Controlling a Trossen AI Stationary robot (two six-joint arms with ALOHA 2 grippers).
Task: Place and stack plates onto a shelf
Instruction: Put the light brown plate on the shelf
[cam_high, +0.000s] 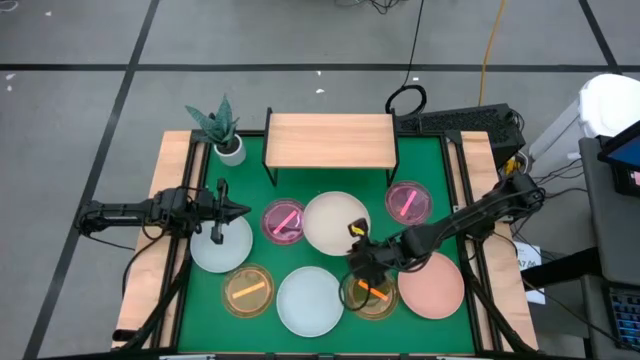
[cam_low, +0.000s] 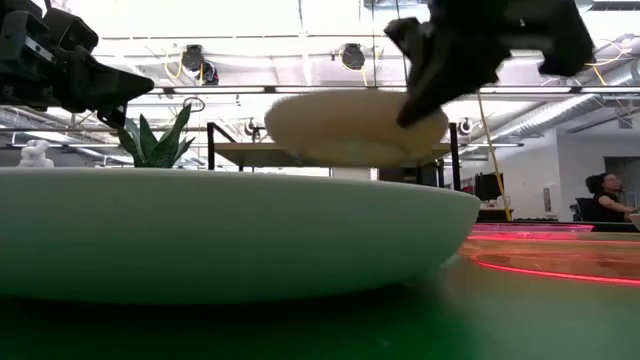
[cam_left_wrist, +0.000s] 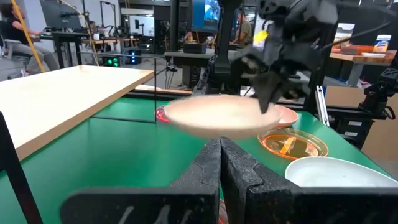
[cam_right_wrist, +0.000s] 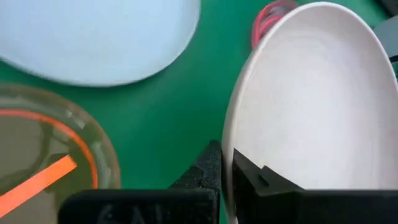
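Observation:
My right gripper is shut on the cream plate, which is raised above the green mat in front of the wooden-topped shelf. The plate shows lifted in the low view and in the left wrist view. My left gripper is shut and empty. It hovers over the far edge of a white plate that lies flat on the mat at the left. My right gripper pinches the cream plate's rim on its near right side, one finger on the inner face and one under the rim. The fingers come slanting down from the table's right. The plate is lifted clear of the mat and roughly level.
Flat on the mat lie two pink translucent plates, two amber ones, a pale blue plate and a salmon plate. A potted plant stands left of the shelf.

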